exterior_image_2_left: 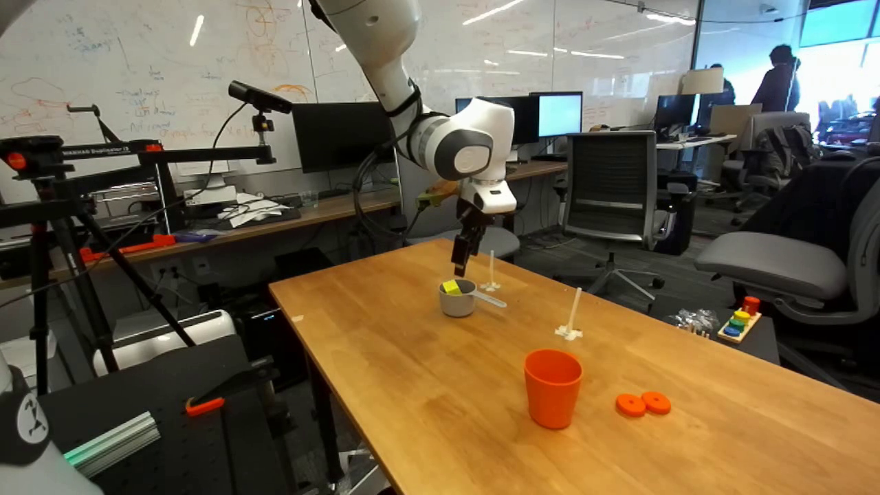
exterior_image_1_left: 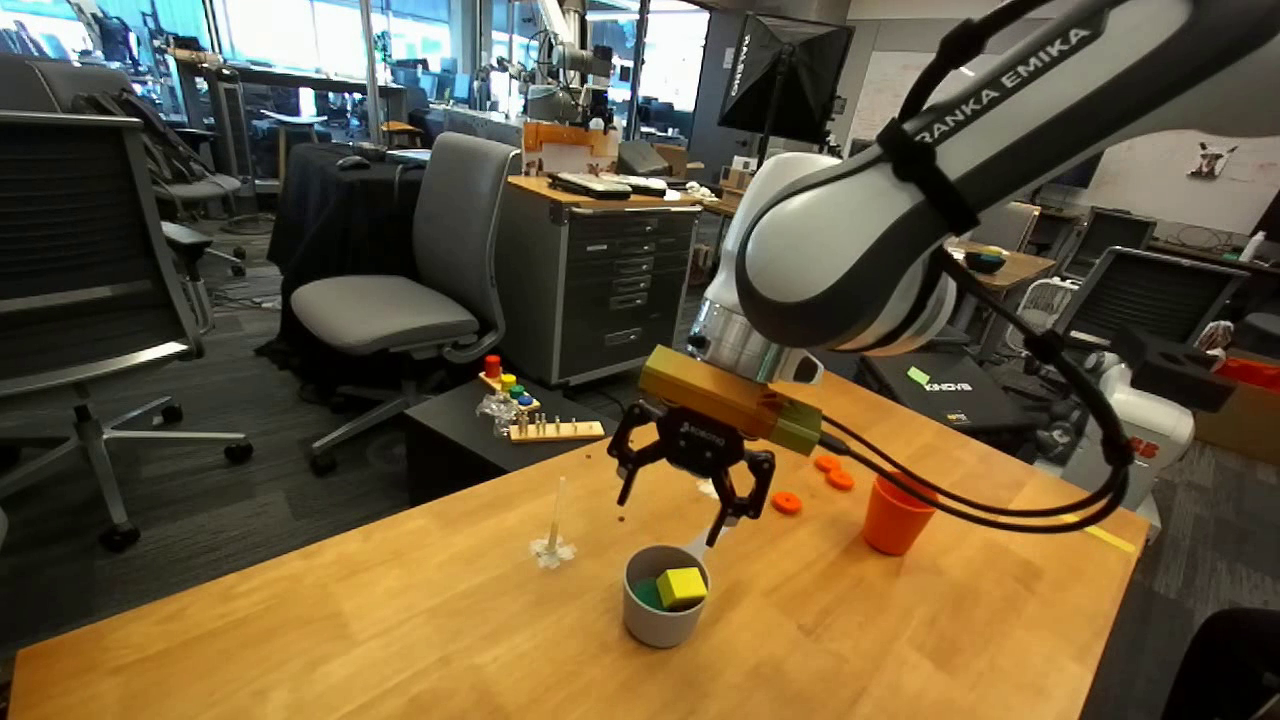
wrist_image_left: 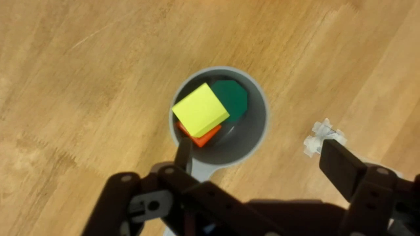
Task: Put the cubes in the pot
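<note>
In an exterior view: pot [exterior_image_1_left: 652,630], grey, round, smooth-walled; it is standing upright on a surface [exterior_image_1_left: 350,610] of grained wood. Contents: yellow cube [exterior_image_1_left: 682,588], crisp-edged, which is lying towards 4 o'clock; green block [exterior_image_1_left: 647,595], which is sitting lower, towards 8 o'clock. Handle [exterior_image_1_left: 698,544], straight, is pointing between 1 and 2 o'clock, giving the pot its long axis. End effector [exterior_image_1_left: 669,518], black, is hanging above the pot, released, its jaws standing well apart. Cup [exterior_image_1_left: 893,522], orange-red, tapered, is standing upright between 2 and 3 o'clock of the pot. Discs [exterior_image_1_left: 787,503], orange, flat, three, are lying at 2 o'clock.

In an exterior view: pot [exterior_image_2_left: 457,307], whose handle is pointing between 3 and 4 o'clock; yellow cube is showing at its mouth, towards 9 o'clock. End effector is hanging at 12 o'clock of the pot; its jaw gap cannot be told here.

In the wrist view: pot is holding three pieces. Yellow cube is lying at 9 to 10 o'clock, overlapping the other two, its corners pointing to 12 and 9. Green block is showing a many-sided face at 1 o'clock. Orange-red block [wrist_image_left: 201,141] is lying at 7 o'clock, mostly covered. Handle is running towards 7 o'clock, partly hidden by the end effector.
</note>
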Controlling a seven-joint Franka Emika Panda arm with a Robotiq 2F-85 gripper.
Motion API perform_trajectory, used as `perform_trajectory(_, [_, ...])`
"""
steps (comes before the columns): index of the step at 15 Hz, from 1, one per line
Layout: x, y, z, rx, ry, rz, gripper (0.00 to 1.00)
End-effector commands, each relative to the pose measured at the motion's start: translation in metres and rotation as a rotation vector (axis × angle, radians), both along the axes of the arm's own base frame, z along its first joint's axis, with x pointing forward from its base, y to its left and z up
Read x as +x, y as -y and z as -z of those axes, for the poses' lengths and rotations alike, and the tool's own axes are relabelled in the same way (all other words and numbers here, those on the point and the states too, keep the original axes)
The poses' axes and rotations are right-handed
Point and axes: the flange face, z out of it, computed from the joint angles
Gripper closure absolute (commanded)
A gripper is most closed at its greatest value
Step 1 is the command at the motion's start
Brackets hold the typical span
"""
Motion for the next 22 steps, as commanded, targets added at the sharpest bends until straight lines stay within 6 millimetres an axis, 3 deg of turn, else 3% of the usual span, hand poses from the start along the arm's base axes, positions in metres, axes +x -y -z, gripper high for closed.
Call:
perform_trajectory(1, [-0.008, 0.003, -0.049, -0.039, 0.063, -0.031, 0.0])
perform_trajectory(5, [-0.023, 0.006, -0.105, -0.106, 0.119, -0.097, 0.0])
perform_trajectory(10, [-0.057, 0.01, -0.177, -0.197, 0.162, -0.236, 0.0])
perform_trajectory(14, [-0.079, 0.023, -0.227, -0.25, 0.177, -0.263, 0.0])
perform_trajectory(22, [-0.115, 0.064, -0.298, -0.307, 0.185, -0.222, 0.0])
